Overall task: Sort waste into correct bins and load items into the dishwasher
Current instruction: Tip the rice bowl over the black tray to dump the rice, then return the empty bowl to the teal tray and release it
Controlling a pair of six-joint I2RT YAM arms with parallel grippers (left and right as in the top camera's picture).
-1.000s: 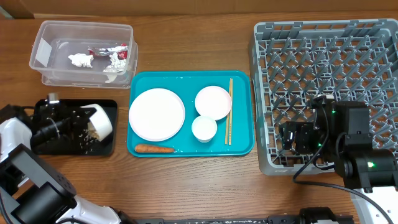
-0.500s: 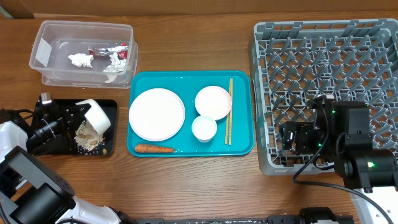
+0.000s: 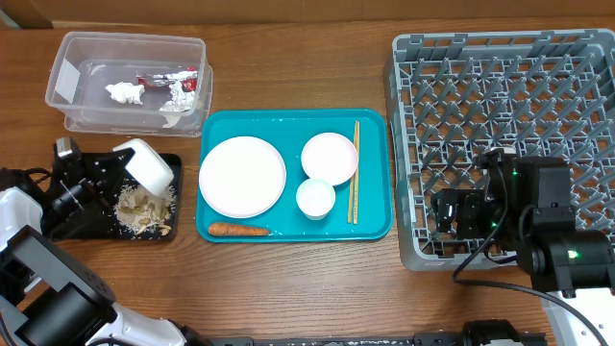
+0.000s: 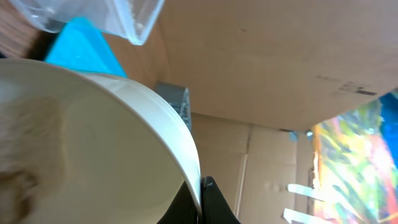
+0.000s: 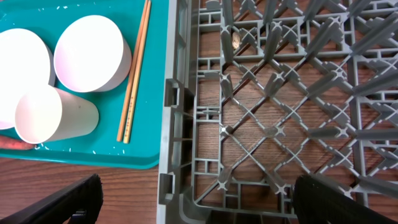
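Note:
My left gripper [image 3: 117, 165] is shut on the rim of a white bowl [image 3: 146, 163], tipped mouth-down over the black tray bin [image 3: 104, 232]. Whitish rice scraps [image 3: 144, 206] lie heaped in that tray. In the left wrist view the bowl [image 4: 93, 143] fills the left side, its rim pinched at my gripper [image 4: 202, 198]. The clear tub bin [image 3: 67, 58] holds the red wrapper [image 3: 169, 76] and tissue [image 3: 125, 92]. The teal tray [image 3: 375, 216] carries a plate [image 3: 242, 176], bowl [image 3: 330, 158], cup [image 3: 315, 198], chopsticks [image 3: 355, 171] and carrot [image 3: 238, 230]. My right gripper [image 3: 459, 213] hangs open over the dishwasher rack [image 3: 500, 106].
In the right wrist view my open gripper [image 5: 199, 208] is above the rack's front-left corner [image 5: 186, 186], with the teal tray [image 5: 93, 155], bowl [image 5: 93, 53], cup [image 5: 56, 115] and chopsticks [image 5: 135, 68] to its left. Bare wood lies between tray and rack.
The left gripper has tipped the bowl further over and lifted it slightly. Rice has spilled out and the heap on the black tray has grown. The right arm has not moved.

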